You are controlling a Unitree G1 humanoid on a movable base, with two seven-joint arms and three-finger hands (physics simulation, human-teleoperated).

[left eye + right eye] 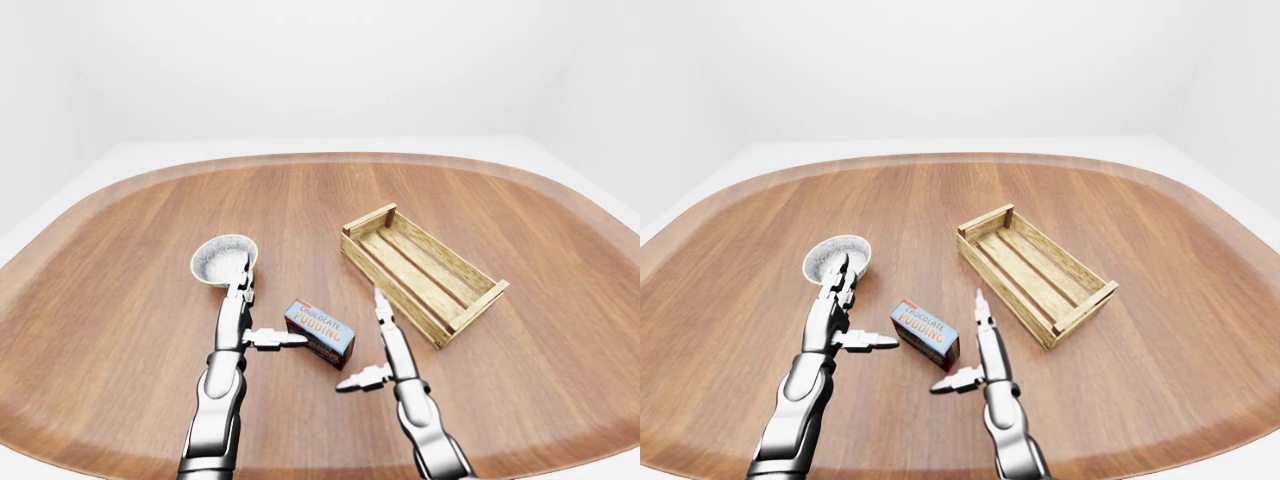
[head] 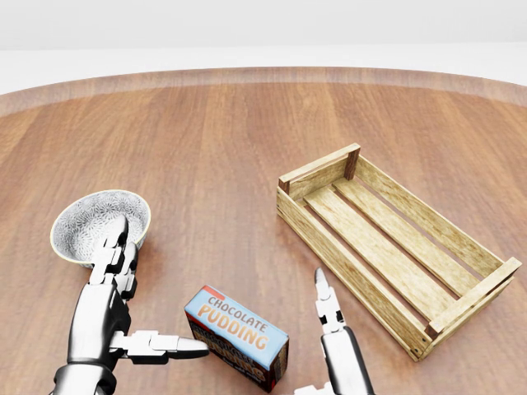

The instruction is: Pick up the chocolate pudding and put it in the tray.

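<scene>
Two metal hands sit low over the wooden table, one on each side of the pudding box. The left hand has its fingers spread, thumb tip just beside the box's left end; its upper fingers overlap the speckled bowl. The right hand is open too, apart from the box. To its right lies the slatted wooden tray.

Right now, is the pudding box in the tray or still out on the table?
Out. The chocolate pudding box lies on the table, left of the empty wooden tray.
</scene>
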